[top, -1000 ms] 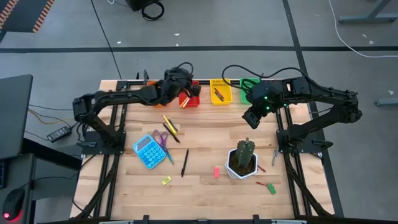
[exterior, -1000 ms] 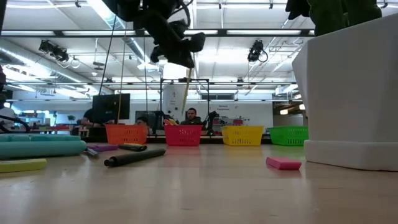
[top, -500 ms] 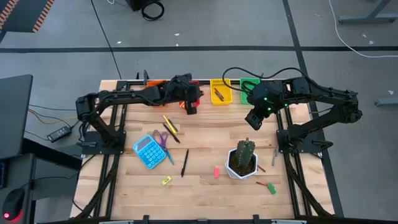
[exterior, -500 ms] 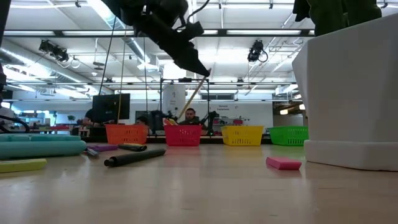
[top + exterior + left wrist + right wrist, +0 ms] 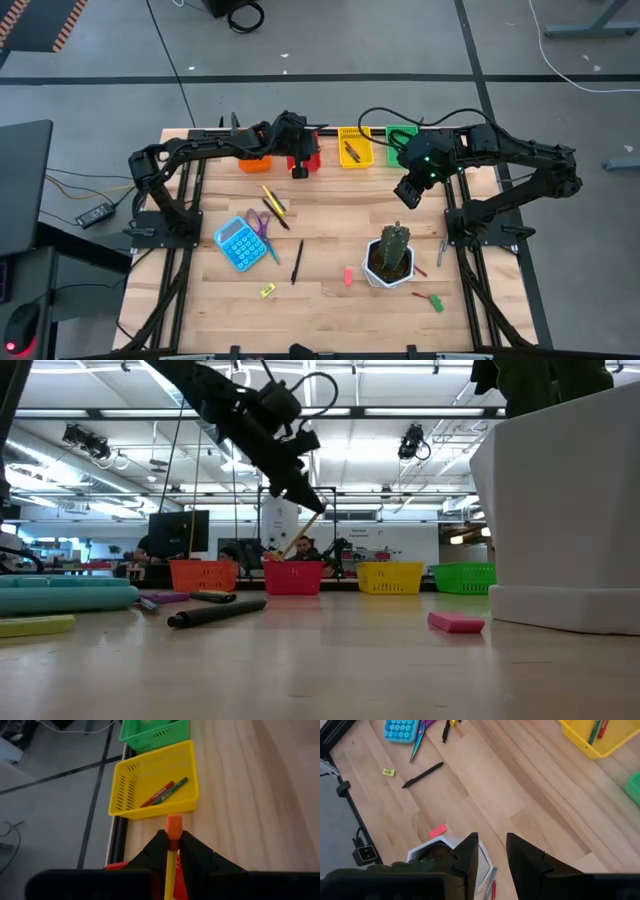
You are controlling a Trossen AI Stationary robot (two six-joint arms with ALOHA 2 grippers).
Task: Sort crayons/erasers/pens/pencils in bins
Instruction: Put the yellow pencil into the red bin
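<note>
Looking down from the high view, the left claw (image 5: 298,163) hangs over the red bin (image 5: 305,158), while the right claw (image 5: 404,192) waits apart and empty above bare desk (image 5: 330,215) near the cactus pot (image 5: 390,262).

At desk level, the pencil (image 5: 301,532) slants down toward that bin; released at this tilt, it could tip over the rim.

Seen from the left wrist, the fingers (image 5: 195,855) are clamped on the pencil just below its orange eraser tip (image 5: 173,825), pointing toward the yellow bin (image 5: 155,782) holding crayons (image 5: 164,793), so a late release risks mis-sorting.
</note>
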